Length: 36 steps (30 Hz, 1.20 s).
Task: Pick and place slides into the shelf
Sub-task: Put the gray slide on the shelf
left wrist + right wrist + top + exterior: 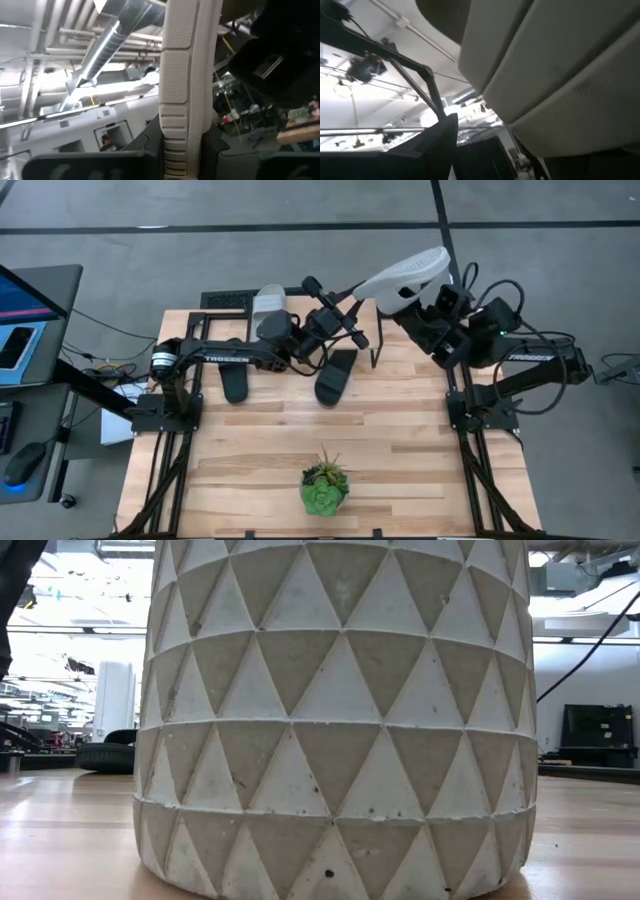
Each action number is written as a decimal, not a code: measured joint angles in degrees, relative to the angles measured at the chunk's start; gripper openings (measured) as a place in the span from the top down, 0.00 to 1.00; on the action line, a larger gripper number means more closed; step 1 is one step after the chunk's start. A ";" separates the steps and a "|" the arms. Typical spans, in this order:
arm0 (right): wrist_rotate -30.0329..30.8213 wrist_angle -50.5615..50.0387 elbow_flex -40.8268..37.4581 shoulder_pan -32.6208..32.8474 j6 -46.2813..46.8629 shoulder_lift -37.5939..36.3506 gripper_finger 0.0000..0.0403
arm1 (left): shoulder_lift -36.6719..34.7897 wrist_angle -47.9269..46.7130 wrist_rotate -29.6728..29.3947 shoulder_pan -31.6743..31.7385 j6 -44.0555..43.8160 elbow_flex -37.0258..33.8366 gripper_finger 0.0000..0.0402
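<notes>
My left gripper (pixel 352 315) is shut on a light grey slide (pixel 405 275), raised over the table's far side. In the left wrist view that slide (pixel 175 75) stands edge-on between the fingers. My right gripper (pixel 427 300) is open right under the slide's other half; the slide's ribbed strap fills the right part of its wrist view above one finger (pixel 440 137). A second light grey slide (pixel 268 303) lies at the far edge by the shelf, whose black wire leg (pixel 377 352) shows. Two black slides (pixel 235 383) (pixel 335 376) lie on the table. My left gripper pinches the raised slide's sole (pixel 175 142) between its two fingers, at the end toward the table's left. The fingers slant upward from the left side. The slide is lifted clear of the table. My right gripper stands close under the slide; whether it touches it, I cannot tell.
A green plant in a pale triangle-patterned pot (pixel 325 488) stands near the table's front edge; the pot (pixel 340 720) blocks most of the low view. A desk with a monitor and mouse (pixel 20 465) stands left of the table.
</notes>
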 joint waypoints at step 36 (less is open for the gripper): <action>-0.11 -30.97 -0.22 3.96 -0.45 -9.92 0.38 | -19.17 -39.39 2.99 3.02 -36.67 0.15 0.89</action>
